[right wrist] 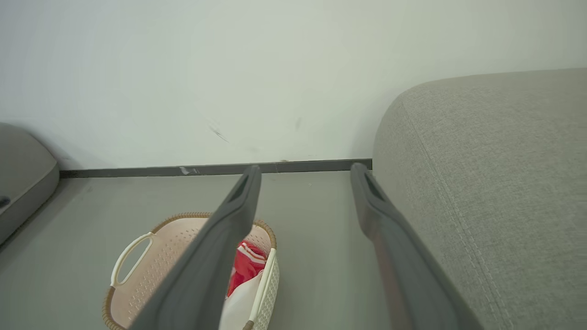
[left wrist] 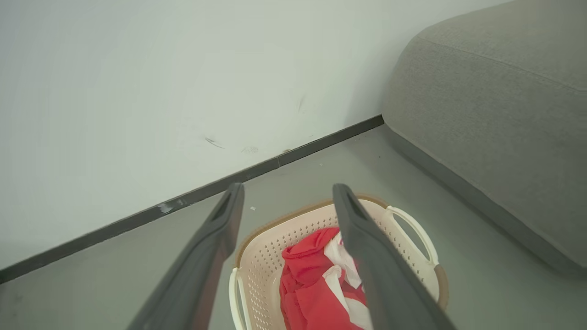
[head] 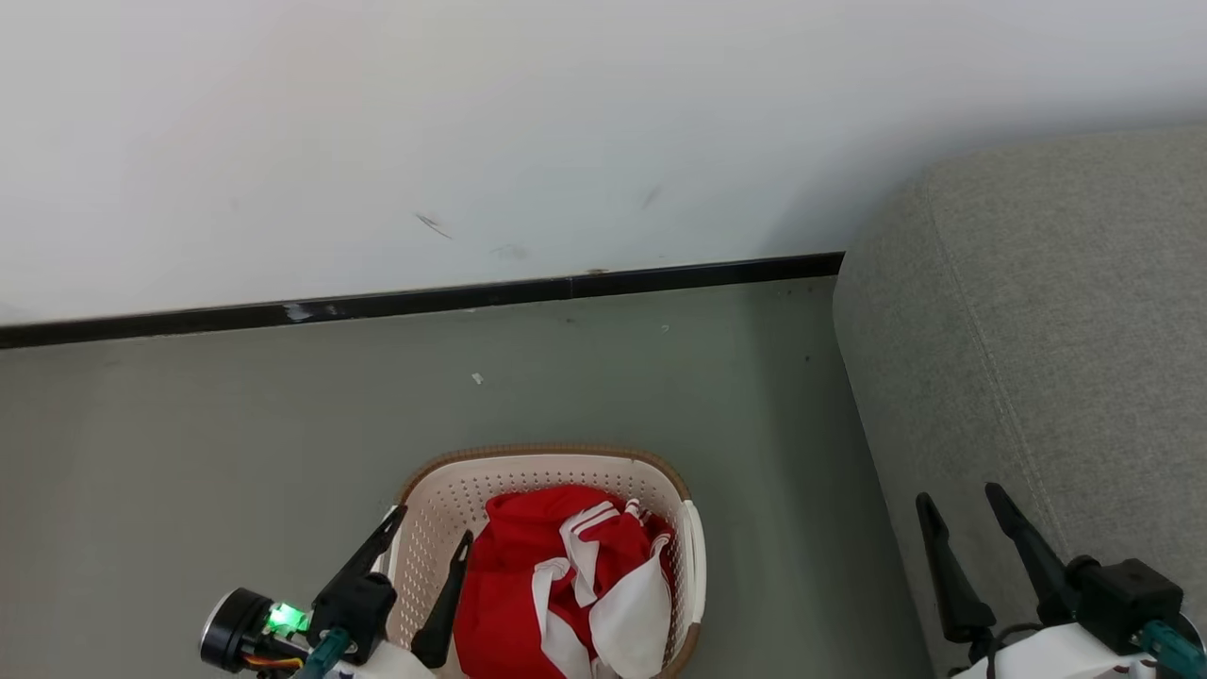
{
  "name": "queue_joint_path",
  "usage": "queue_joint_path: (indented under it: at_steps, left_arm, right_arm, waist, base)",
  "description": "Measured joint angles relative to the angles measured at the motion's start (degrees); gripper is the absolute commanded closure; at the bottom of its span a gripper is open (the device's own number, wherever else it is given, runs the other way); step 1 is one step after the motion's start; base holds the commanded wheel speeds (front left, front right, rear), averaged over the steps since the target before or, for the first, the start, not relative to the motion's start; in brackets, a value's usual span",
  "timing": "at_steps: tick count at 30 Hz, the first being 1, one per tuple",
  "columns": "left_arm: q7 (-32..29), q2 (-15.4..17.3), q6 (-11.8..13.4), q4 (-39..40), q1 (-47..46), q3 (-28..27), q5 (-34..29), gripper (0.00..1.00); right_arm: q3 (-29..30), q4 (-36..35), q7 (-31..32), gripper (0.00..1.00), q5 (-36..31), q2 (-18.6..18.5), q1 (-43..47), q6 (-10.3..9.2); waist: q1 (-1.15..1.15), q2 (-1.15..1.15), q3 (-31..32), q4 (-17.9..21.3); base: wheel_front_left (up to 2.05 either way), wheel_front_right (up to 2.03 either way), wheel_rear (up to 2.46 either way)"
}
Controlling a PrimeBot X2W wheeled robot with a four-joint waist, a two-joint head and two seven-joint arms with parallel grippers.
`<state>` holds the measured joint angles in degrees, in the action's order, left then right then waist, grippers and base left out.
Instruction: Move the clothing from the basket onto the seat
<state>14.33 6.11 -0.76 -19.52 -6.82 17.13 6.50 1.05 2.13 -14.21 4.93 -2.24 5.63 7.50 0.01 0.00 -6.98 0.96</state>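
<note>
Two garments [head: 520, 566], perhaps, in basket [head: 441, 509].

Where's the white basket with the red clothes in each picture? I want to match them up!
Head view: the basket sits at the bottom edge, a little left of the middle.
Left wrist view: the basket is at the bottom, near the middle.
Right wrist view: the basket is in the bottom left.
Shared landmark: the black skirting strip along the foot of the wall, behind the basket in all three.
</note>
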Motion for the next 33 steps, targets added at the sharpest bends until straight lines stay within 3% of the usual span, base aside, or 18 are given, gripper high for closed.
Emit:
queue_joint_path:
  at_steps: [11, 33]
  left_arm:
    - [-1.46, -0.07, -3.41, -7.28, -7.67, 5.73, -4.19, 0.0]
    - [-2.83, 1.45, -5.49, -17.05, -22.45, 11.12, -10.69, 0.0]
  right_arm:
    - [2.42, -3.7, -0.16, 0.0, 1.64, 0.05, -0.29, 0.0]
    - [0.02, -7.55, -0.25, 0.0, 6.08, 0.05, -9.68, 0.0]
  waist:
    - [0.0, 0.0, -5.98, 2.54]
    - [0.0, 0.0, -19.66, 9.5]
  base:
    - [0.0, 0.0, 0.0]
    - [0.0, 0.0, 0.0]
